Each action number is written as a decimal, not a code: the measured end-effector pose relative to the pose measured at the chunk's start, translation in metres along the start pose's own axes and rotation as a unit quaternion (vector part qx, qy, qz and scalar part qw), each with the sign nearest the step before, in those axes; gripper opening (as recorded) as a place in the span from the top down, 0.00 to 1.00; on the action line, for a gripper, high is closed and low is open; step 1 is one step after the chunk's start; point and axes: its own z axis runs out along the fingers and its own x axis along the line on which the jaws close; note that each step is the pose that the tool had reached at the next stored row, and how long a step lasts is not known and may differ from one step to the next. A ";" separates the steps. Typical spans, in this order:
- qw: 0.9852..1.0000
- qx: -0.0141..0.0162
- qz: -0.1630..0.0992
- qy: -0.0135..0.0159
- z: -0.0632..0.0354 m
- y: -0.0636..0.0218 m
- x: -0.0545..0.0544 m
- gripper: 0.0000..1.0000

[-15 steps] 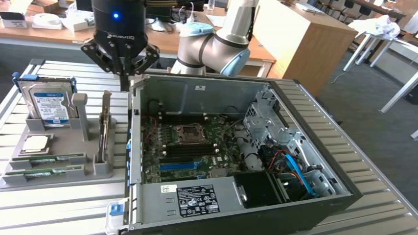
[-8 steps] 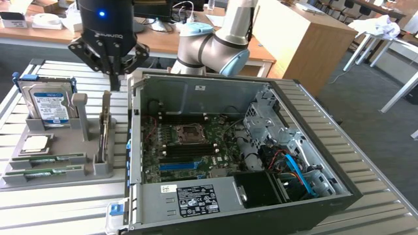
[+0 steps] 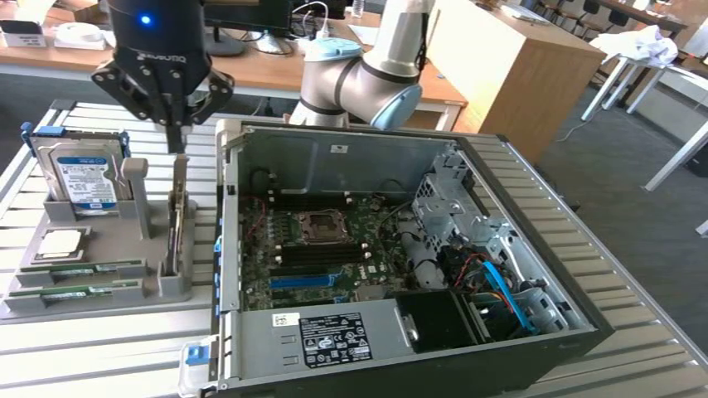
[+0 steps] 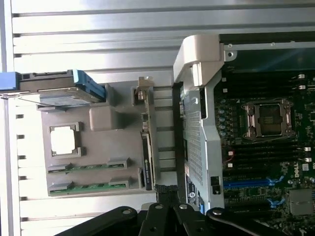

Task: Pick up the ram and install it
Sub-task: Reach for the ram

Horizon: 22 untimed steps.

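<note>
Two green ram sticks (image 3: 78,269) (image 3: 73,292) with white labels stand on edge in slots at the near end of a grey holder tray (image 3: 99,311). In the wrist view the same ram sticks (image 4: 88,167) (image 4: 89,187) stand side by side below a square silver processor. My gripper (image 3: 175,141) hangs above the tray with its fingers together, holding nothing. It hovers over a thin board (image 3: 178,211) standing on edge in the tray, well above the ram sticks and apart from them. The gripper (image 4: 165,194) shows dark in the wrist view. The open computer case (image 3: 332,162) holds the motherboard (image 3: 315,249).
A silver hard drive (image 3: 86,178) with a blue-and-white label stands in the tray's far end; the processor (image 3: 61,243) lies in front of it. The case's wall (image 3: 227,207) rises right beside the tray. A slatted metal table (image 3: 99,356) carries everything; desks stand behind.
</note>
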 end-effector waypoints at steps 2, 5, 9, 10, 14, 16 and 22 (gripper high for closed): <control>1.000 0.000 0.000 0.000 -0.0002 -0.0004 0.005 0.90; 1.000 0.000 0.000 0.000 -0.0003 -0.0009 0.012 0.90; 1.000 0.000 0.000 0.000 -0.0006 -0.0016 0.022 0.90; 1.000 0.000 0.000 0.000 -0.0006 -0.0018 0.024 0.90; 1.000 0.000 0.000 0.000 -0.0008 -0.0024 0.033 0.90; 1.000 0.000 0.000 0.000 -0.0009 -0.0028 0.038 0.90; 1.000 0.000 0.000 0.000 -0.0013 -0.0038 0.051 0.90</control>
